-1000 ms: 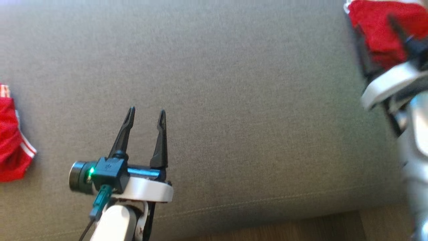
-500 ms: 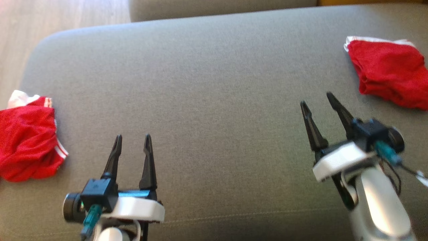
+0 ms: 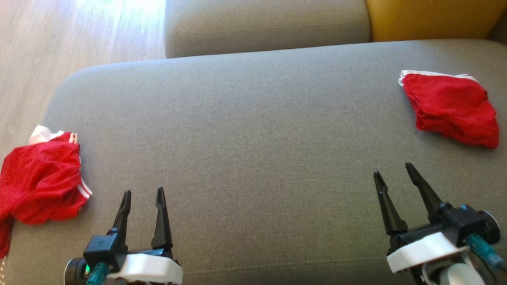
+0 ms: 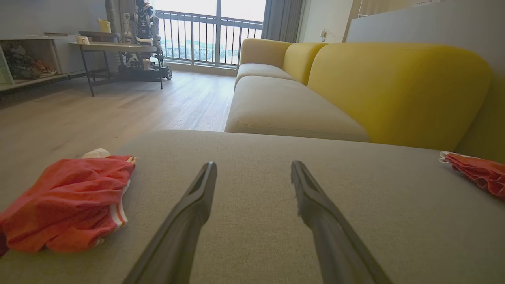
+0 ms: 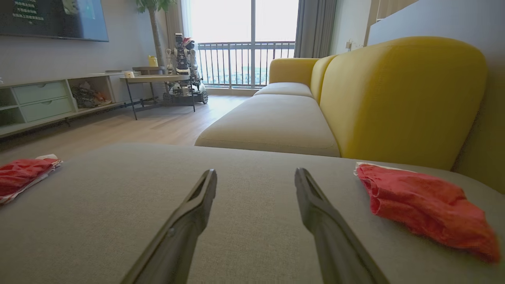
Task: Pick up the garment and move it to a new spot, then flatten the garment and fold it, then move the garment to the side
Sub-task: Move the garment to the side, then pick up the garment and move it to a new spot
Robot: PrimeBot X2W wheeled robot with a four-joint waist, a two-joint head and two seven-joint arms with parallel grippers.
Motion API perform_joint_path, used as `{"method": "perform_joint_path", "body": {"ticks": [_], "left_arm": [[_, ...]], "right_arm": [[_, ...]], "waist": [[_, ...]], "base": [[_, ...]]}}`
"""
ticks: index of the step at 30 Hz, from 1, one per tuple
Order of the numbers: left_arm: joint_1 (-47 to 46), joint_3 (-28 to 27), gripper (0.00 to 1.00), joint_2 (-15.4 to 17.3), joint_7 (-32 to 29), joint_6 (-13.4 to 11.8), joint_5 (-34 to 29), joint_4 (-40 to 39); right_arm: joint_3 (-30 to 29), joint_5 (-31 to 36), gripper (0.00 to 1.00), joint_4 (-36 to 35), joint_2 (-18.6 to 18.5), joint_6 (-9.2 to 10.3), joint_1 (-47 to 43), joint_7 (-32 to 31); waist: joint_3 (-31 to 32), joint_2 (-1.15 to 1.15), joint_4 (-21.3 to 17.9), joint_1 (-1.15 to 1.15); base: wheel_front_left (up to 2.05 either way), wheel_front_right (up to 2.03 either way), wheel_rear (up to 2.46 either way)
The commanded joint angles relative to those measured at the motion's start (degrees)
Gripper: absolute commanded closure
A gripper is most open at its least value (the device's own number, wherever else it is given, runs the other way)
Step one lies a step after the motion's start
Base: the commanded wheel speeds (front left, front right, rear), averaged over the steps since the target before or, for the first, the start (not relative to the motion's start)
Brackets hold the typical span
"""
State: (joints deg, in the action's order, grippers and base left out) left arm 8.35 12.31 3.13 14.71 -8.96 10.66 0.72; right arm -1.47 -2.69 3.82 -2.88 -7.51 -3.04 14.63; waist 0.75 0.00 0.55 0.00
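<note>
A folded red garment with a white edge (image 3: 451,109) lies flat at the far right of the grey sofa cushion (image 3: 253,130); it also shows in the right wrist view (image 5: 422,205). A second, crumpled red garment with white stripes (image 3: 39,178) sits at the cushion's left edge and hangs partly over it (image 4: 67,201). My left gripper (image 3: 143,192) is open at the lower left, just right of the crumpled one, with nothing between its fingers (image 4: 253,165). Near the lower right my right gripper (image 3: 392,170) stands open and empty (image 5: 256,172), apart from the folded garment.
Behind the cushion are another grey seat (image 3: 265,23) and a yellow sofa back (image 3: 431,18). Wooden floor (image 3: 59,47) lies off the cushion's left side. A table (image 4: 114,47) and another robot (image 5: 183,59) stand far off by the window.
The head camera has tilted up, so the whole scene has slid down the picture. My right gripper has drawn back from the right red garment to the lower right; that garment lies on the cushion.
</note>
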Motion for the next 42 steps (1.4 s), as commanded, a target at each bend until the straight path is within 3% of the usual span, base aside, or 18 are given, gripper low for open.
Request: {"method": "perform_joint_path", "body": {"ticks": [1, 27, 34, 42], "left_arm": [[-1.32, -2.18, 0.0, -0.25, 0.29, 0.47, -0.51, -1.53], [0.37, -2.39, 0.0, -0.25, 0.29, 0.85, -2.23, -0.44], [0.18, -2.61, 0.0, -0.25, 0.29, 0.54, -2.58, -0.36], [1.04, -2.73, 0.0, -0.25, 0.29, 0.4, -2.96, -0.65]], "right_arm": [[0.77, -0.34, 0.0, -2.32, 0.0, 0.02, 1.25, 0.37], [1.33, -1.58, 0.0, -1.3, 0.0, 0.02, -1.04, 0.37], [2.42, -1.89, 0.0, -1.24, 0.0, 0.02, -1.54, 0.37], [3.06, -3.09, 0.0, -1.2, 0.0, 0.02, -2.8, 0.37]], "waist": [[0.64, 0.0, -0.2, 0.0], [2.09, 0.0, 0.54, 0.0], [2.51, 0.0, 4.19, 0.0], [3.38, 0.0, 11.57, 0.0]], "base": [[0.0, 0.0, 0.0], [0.0, 0.0, 0.0], [0.0, 0.0, 0.0], [0.0, 0.0, 0.0]]}}
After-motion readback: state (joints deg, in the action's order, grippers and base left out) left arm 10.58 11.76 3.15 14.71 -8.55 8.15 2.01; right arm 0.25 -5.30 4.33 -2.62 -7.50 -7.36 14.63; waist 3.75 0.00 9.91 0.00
